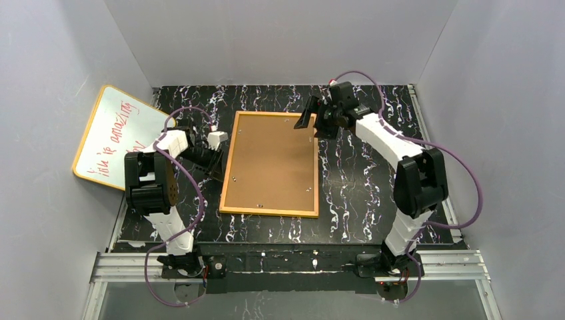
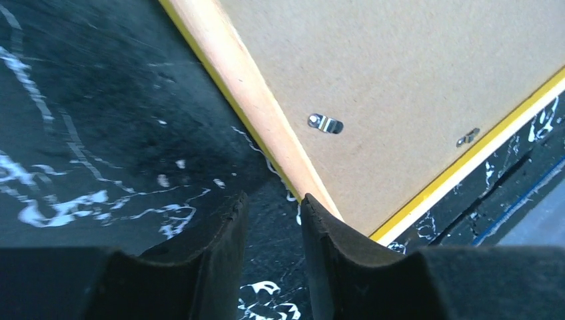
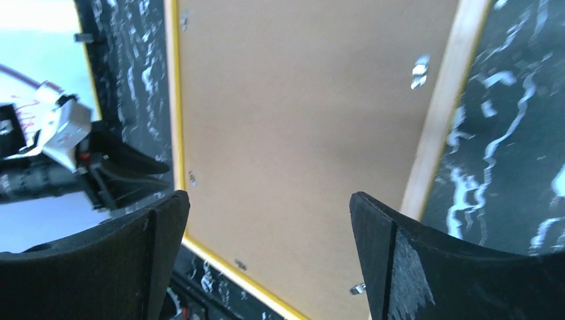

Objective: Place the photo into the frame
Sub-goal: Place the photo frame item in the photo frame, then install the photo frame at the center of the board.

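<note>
under the open right end effector (image 3: 268, 199) lies the frame (image 3: 438, 120).

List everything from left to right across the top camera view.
whiteboard → left arm → frame → right arm

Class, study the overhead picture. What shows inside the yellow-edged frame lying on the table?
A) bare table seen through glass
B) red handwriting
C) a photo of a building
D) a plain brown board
D: a plain brown board fills the frame from edge to edge; the red handwriting is on the whiteboard leaning at the left.
</note>
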